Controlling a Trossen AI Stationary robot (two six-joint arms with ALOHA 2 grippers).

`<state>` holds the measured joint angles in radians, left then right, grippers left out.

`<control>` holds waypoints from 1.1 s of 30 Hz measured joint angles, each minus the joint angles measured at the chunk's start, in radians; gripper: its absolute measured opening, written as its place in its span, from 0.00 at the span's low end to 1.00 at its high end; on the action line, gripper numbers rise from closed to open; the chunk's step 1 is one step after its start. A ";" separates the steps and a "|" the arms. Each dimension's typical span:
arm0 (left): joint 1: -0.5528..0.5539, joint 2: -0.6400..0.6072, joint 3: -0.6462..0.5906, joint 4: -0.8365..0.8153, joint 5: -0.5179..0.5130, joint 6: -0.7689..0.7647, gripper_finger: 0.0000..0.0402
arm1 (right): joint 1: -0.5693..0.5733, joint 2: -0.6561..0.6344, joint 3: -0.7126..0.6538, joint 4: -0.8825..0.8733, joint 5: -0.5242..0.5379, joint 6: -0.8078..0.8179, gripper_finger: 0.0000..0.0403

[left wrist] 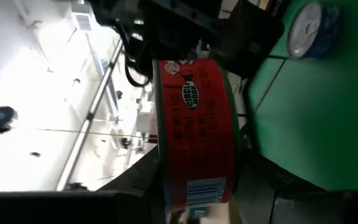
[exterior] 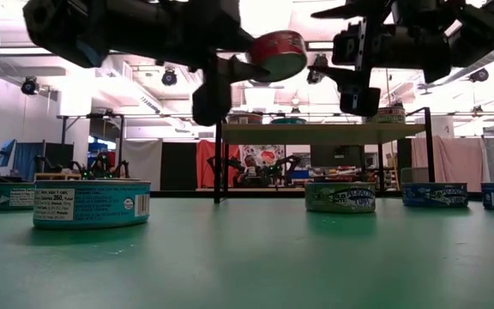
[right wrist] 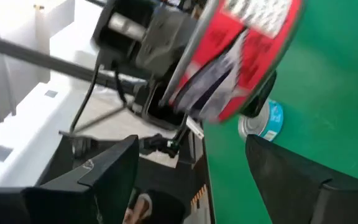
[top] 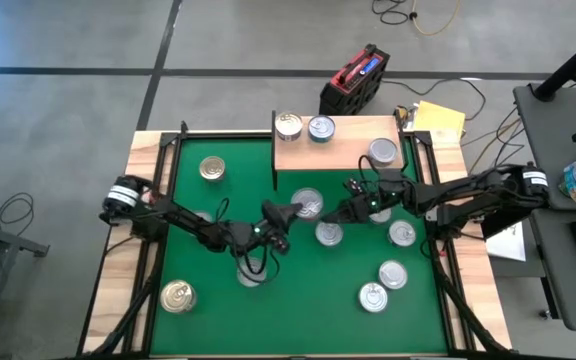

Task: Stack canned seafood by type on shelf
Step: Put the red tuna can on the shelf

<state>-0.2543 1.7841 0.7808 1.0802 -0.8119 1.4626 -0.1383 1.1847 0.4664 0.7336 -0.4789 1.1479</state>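
A red-labelled can (exterior: 277,56) hangs high above the green mat (top: 218,320), in front of the shelf (top: 343,152); my left gripper (top: 286,213) is shut on it. My right gripper (top: 351,208) stands open just right of the can, its fingers (right wrist: 107,171) on either side short of it, touching nothing. The light-wood shelf carries three cans (top: 321,128) on their bottoms. Several more cans (top: 393,273) sit flat on the mat, one teal-labelled (exterior: 93,203) near the front left. My left gripper pinches the red can between its two fingers, which lie on the can's flat ends (left wrist: 164,180) while the red side wall (left wrist: 194,118) faces the wrist camera. The fingers come level from the table's left. The can is lifted clear of the mat, slightly tilted.
The shelf's thin black legs (exterior: 219,163) stand at the mat's far middle. Black frame posts (top: 183,130) rise at the table's far corners, and a wooden border (top: 118,290) rings the mat. Cans (top: 328,233) lie below and right of both grippers; the mat's near left part has few.
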 joint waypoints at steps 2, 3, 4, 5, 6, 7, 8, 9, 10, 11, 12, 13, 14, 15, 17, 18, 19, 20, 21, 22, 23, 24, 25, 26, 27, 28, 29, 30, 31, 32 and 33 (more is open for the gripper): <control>0.001 -0.037 -0.031 -0.024 0.017 -0.060 0.30 | 0.015 -0.009 0.000 -0.002 0.000 -0.026 0.69; 0.002 -0.057 -0.042 -0.041 0.018 -0.090 0.30 | 0.023 -0.014 0.000 -0.003 0.000 -0.042 0.69; 0.004 -0.078 -0.051 -0.065 0.014 -0.119 0.30 | 0.032 -0.019 0.000 -0.002 0.001 -0.059 0.68; 0.007 -0.100 -0.057 -0.095 0.001 -0.147 0.30 | 0.039 -0.025 0.000 -0.001 0.001 -0.073 0.68; 0.011 -0.119 -0.061 -0.133 -0.017 -0.174 0.30 | 0.046 -0.032 0.000 -0.003 0.004 -0.090 0.67; 0.017 -0.138 -0.062 -0.182 -0.033 -0.199 0.30 | 0.052 -0.038 0.000 -0.003 0.007 -0.105 0.67; 0.025 -0.154 -0.062 -0.232 -0.042 -0.223 0.30 | 0.057 -0.042 0.000 -0.001 0.007 -0.121 0.66; 0.036 -0.172 -0.062 -0.300 -0.042 -0.254 0.30 | 0.061 -0.047 0.000 -0.003 0.008 -0.133 0.66; 0.048 -0.187 -0.059 -0.374 -0.039 -0.288 0.30 | 0.063 -0.051 0.000 -0.004 0.008 -0.147 0.66; 0.063 -0.199 -0.052 -0.437 -0.032 -0.328 0.30 | 0.065 -0.053 0.000 -0.003 0.008 -0.155 0.65; 0.078 -0.209 -0.045 -0.486 -0.013 -0.362 0.30 | 0.067 -0.055 0.000 -0.002 0.008 -0.162 0.65; 0.092 -0.218 -0.042 -0.519 0.011 -0.389 0.30 | 0.067 -0.057 0.000 -0.004 0.008 -0.168 0.64; 0.104 -0.226 -0.042 -0.531 0.038 -0.405 0.30 | 0.067 -0.057 0.000 -0.004 0.008 -0.174 0.64; 0.111 -0.231 -0.041 -0.528 0.066 -0.409 0.30 | 0.068 -0.057 0.000 -0.003 0.008 -0.180 0.64; 0.115 -0.240 -0.041 -0.510 0.111 -0.388 0.30 | 0.069 -0.058 0.000 -0.004 0.008 -0.191 0.63; 0.115 -0.242 -0.041 -0.496 0.118 -0.365 0.30 | 0.069 -0.058 0.000 -0.005 0.008 -0.196 0.63; 0.115 -0.243 -0.040 -0.482 0.119 -0.335 0.30 | 0.069 -0.057 0.000 -0.005 0.008 -0.201 0.63; 0.118 -0.245 -0.039 -0.478 0.120 -0.304 0.30 | 0.069 -0.058 0.000 -0.005 0.008 -0.206 0.63; 0.124 -0.246 -0.039 -0.479 0.120 -0.278 0.30 | 0.069 -0.058 0.000 -0.005 0.008 -0.212 0.63; 0.136 -0.246 -0.039 -0.480 0.119 -0.260 0.30 | 0.069 -0.058 0.000 -0.005 0.008 -0.219 0.63; 0.150 -0.245 -0.038 -0.481 0.118 -0.250 0.30 | 0.069 -0.058 0.000 -0.006 0.008 -0.225 0.64; 0.167 -0.244 -0.036 -0.483 0.115 -0.244 0.30 | 0.069 -0.058 0.000 -0.006 0.008 -0.229 0.64; 0.183 -0.244 -0.034 -0.484 0.114 -0.239 0.30 | 0.069 -0.058 0.000 -0.006 0.008 -0.232 0.64; 0.199 -0.244 -0.032 -0.486 0.114 -0.230 0.30 | 0.069 -0.058 0.000 -0.008 0.008 -0.237 0.63; 0.212 -0.241 -0.027 -0.486 0.112 -0.221 0.30 | 0.069 -0.058 0.000 -0.011 0.007 -0.243 0.63; 0.222 -0.238 -0.021 -0.485 0.108 -0.207 0.30 | 0.069 -0.058 0.000 -0.017 0.008 -0.244 0.63; 0.230 -0.235 -0.016 -0.488 0.107 -0.194 0.30 | 0.069 -0.058 0.000 -0.024 0.007 -0.246 0.62; 0.236 -0.231 -0.007 -0.495 0.107 -0.185 0.30 | 0.069 -0.058 0.000 -0.027 0.007 -0.246 0.62; 0.243 -0.224 0.005 -0.503 0.110 -0.181 0.30 | 0.069 -0.058 0.000 -0.028 0.007 -0.247 0.62; 0.248 -0.219 0.017 -0.517 0.114 -0.181 0.30 | 0.069 -0.058 0.000 -0.028 0.007 -0.248 0.62; 0.252 -0.215 0.027 -0.538 0.114 -0.185 0.30 | 0.069 -0.058 0.000 -0.028 0.007 -0.249 0.62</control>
<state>-0.0024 1.5695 0.8082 0.5420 -0.6975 1.2781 -0.0696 1.1271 0.4664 0.7058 -0.4717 0.8989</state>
